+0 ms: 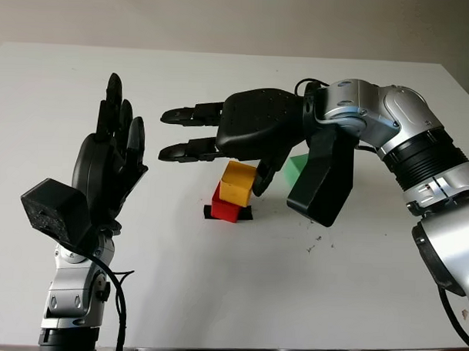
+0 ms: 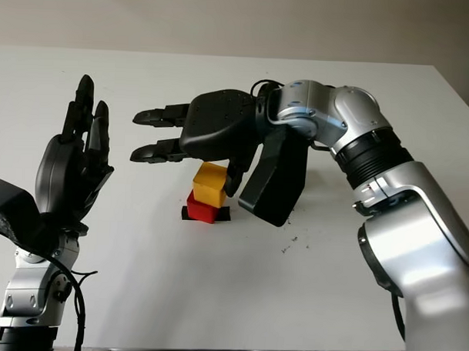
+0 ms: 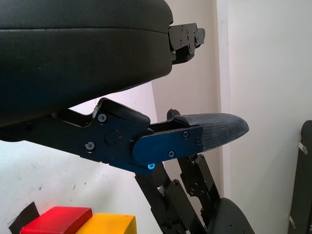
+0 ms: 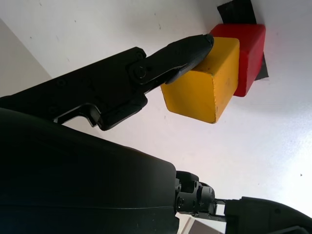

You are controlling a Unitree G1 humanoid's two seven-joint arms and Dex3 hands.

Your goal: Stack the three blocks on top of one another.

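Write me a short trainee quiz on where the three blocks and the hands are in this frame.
1. Which block sits directly on the red block?
A. a blue block
B. the yellow block
C. none
2. True or false: the green block is off the stack, on the table behind the right arm.
3. Fill in: a finger of the ___ hand touches the yellow block.

Key
1. B.
2. True.
3. Right. The right hand is over the stack, holding nothing. The left hand is open, raised well clear of the blocks on the robot's left.
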